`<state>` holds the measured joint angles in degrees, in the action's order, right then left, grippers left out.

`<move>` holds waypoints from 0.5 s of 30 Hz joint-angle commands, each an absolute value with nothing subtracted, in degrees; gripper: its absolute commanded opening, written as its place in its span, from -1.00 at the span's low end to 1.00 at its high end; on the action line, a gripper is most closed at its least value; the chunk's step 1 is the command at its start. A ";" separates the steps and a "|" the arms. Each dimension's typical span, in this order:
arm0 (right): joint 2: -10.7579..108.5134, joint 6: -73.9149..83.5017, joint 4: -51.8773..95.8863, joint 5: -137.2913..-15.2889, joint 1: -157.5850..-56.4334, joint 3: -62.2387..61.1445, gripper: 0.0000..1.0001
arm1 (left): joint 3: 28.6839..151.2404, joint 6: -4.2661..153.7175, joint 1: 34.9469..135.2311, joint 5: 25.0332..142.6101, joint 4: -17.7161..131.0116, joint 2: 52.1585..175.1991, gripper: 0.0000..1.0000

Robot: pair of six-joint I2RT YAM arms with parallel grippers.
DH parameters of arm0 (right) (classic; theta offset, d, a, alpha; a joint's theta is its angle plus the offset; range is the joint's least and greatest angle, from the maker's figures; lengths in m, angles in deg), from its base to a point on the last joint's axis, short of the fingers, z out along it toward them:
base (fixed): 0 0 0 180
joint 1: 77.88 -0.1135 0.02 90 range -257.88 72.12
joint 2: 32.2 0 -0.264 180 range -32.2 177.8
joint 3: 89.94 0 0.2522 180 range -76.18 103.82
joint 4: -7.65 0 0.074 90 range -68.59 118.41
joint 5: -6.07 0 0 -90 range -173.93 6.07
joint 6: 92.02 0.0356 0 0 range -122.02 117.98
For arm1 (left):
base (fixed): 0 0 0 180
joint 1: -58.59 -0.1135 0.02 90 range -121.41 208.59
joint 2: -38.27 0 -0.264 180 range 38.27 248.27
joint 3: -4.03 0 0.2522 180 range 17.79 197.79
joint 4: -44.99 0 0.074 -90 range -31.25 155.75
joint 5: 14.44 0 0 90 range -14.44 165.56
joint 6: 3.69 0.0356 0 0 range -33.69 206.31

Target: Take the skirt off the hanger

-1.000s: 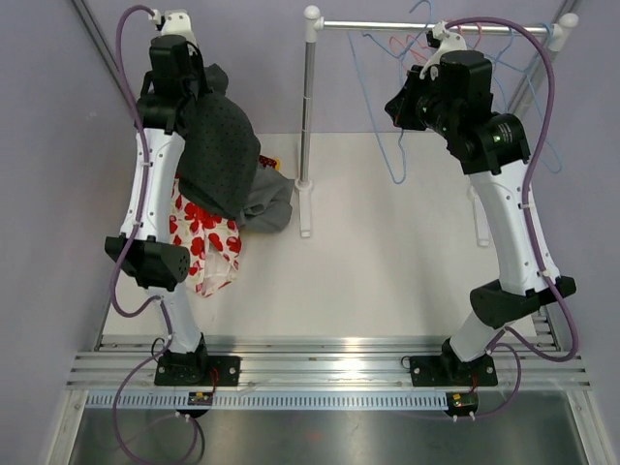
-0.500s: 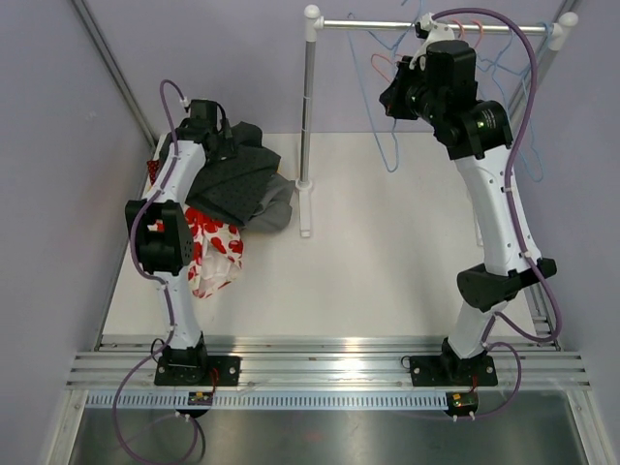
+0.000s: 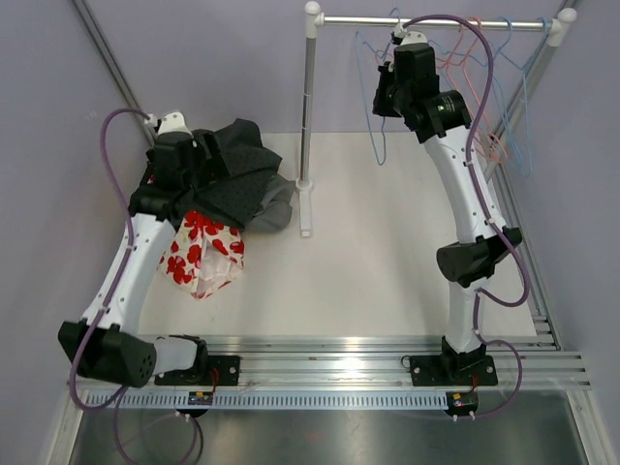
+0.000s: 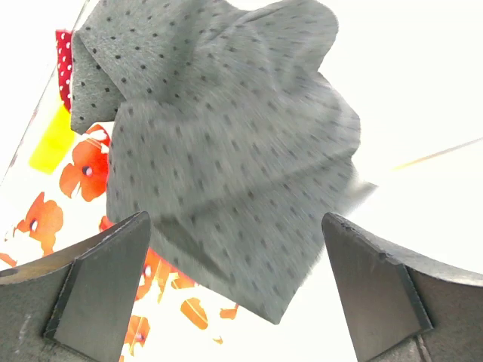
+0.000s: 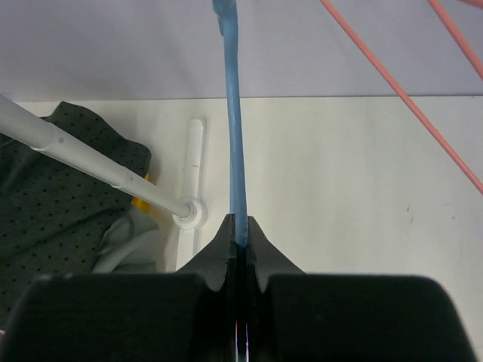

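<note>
Dotted grey skirt (image 3: 237, 174) lies heaped at the table's (image 3: 387, 252) upper-left edge (over red-flowered cloth (image 3: 203, 252)), with bare tabletop at centre. Only the wrist views reveal the fingers: left gripper (image 4: 235, 219) spread wide above the skirt, right gripper (image 5: 238, 225) pinching a blue hanger (image 5: 234, 151).

Both arms reach forward, one claw wide and one clamped.
The left claw (image 4: 235, 219) holds its fingers (image 4: 106, 279) spread wide apart; the right claw (image 5: 238, 226), raised high, is pinched tight on a blue hanger (image 5: 233, 136) wire.

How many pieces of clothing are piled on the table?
3 clear: dotted skirt on top, grey one by the rack post, red-flowered one in front. More may be hidden underneath.
</note>
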<state>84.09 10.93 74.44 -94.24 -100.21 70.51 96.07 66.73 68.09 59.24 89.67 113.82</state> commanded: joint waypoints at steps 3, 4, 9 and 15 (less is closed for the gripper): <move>79.61 12.12 69.59 -96.94 -99.59 64.90 -1.00 | 88.38 66.71 68.43 57.63 88.72 102.99 0.98; 76.90 12.30 68.70 -97.03 -99.59 60.71 -1.00 | 87.76 66.62 68.96 58.33 89.33 101.39 0.98; 67.39 12.22 62.82 -96.32 -99.59 49.34 0.80 | 84.77 67.67 69.40 60.53 92.14 92.07 0.98; 44.77 12.30 52.30 -85.62 -99.68 23.93 0.99 | 81.79 68.29 69.40 62.20 99.26 83.02 0.98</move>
